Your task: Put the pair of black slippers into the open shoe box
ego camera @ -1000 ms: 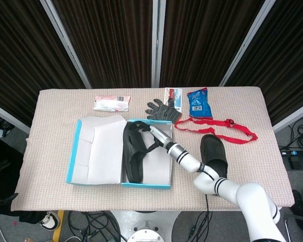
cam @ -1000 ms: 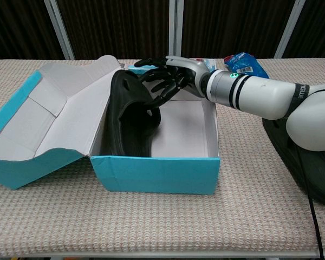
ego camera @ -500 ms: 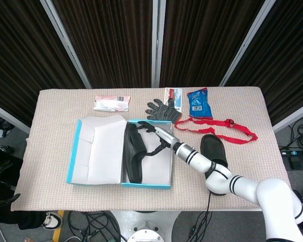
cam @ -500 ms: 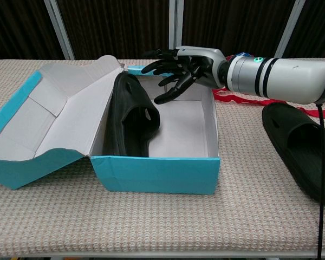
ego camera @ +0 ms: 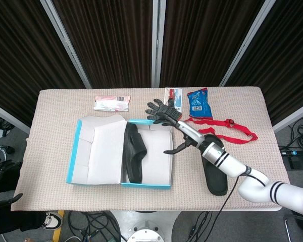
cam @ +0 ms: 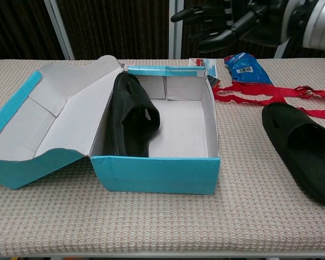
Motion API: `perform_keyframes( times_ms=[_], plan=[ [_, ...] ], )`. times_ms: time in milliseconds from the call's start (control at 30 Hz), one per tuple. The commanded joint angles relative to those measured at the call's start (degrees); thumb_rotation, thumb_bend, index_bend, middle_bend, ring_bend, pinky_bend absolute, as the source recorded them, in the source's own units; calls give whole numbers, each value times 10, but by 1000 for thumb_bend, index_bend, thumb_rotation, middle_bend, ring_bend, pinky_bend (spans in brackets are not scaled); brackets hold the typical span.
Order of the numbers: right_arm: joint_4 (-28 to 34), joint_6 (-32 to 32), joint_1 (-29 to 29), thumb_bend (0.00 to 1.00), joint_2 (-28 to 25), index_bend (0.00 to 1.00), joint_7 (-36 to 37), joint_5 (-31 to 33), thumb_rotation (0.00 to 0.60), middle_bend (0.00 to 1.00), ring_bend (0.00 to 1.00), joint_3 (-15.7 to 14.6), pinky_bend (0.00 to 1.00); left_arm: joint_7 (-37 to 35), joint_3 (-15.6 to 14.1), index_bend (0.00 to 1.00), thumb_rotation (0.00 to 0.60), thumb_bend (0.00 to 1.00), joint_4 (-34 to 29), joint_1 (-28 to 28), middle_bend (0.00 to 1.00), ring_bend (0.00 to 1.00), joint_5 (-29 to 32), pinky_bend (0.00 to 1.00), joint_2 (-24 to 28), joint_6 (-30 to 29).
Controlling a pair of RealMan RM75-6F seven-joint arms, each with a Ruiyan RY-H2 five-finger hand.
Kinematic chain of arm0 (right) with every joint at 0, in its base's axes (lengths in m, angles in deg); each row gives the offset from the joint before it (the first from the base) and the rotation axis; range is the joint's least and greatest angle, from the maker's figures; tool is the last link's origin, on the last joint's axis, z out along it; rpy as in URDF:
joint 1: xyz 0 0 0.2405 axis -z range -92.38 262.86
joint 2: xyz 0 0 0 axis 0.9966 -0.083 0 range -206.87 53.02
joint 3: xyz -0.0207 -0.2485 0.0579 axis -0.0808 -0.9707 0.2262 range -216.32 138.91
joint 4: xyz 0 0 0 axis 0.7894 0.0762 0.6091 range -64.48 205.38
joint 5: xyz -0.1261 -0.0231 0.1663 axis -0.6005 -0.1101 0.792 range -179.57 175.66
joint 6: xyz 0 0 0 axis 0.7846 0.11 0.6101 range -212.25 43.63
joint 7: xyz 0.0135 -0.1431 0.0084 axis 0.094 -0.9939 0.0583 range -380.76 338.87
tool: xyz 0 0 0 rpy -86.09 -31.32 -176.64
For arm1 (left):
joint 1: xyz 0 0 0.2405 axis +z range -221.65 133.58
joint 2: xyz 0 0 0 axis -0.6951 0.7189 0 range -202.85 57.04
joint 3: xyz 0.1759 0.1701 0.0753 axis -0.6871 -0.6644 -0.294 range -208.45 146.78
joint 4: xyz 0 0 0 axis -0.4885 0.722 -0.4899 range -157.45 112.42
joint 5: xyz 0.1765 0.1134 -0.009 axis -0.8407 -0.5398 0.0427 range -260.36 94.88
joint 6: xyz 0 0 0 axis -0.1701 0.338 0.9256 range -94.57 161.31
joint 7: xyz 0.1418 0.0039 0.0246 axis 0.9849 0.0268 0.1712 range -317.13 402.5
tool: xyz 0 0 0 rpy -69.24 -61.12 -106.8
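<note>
Hovering above the shoe box (cam: 157, 174), right hand (cam: 233, 19) spread, empty — wrist cut off; left hand partly seen at the left edge.

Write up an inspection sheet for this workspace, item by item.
Surface: table under a beige woven cloth.
Job's things: open shoe box, teal, lid folded out to the left; one black slipper on its side against the box's left wall; second slipper on the cloth right of the box.
Clutter: grey glove, red strap, blue packet, white-and-pink packet, small card.
Hands: right robot hand raised above the box's right edge, fingers spread, holding nothing; left partly seen at the left edge.
Cables: bundles on the floor below the table's front.
Surroundings: dark curtains with pale frame bars.
</note>
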Motion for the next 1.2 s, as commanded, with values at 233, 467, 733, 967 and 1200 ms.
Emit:
perform_keyframes(
  times_ms=[233,467,733,967,1200],
  plan=[
    [140,78,65,20,-185,1,-363,131,600,183,13,-48,173,0,-2,175,600,98,-8,-4,125,30,-1,70,3,7],
    [144,170,57,0,-206,1,-486,203,600,163,5,-78,145,4,-6,175,600,98,-13,-6,126,30,-6,70,2,10],
    [122,226,42,0,-169,1,-573,291,600,141,0,-90,138,1,-10,175,600,97,-12,-6,126,30,-8,70,3,14],
    [73,228,33,0,-115,1,-623,340,600,120,0,-87,90,-10,-12,175,600,98,-3,-5,126,30,-7,70,0,14],
    [57,220,27,0,-88,1,-660,375,600,117,0,-80,78,-17,-11,175,600,98,4,-5,126,30,-4,70,-2,14]
  ],
)
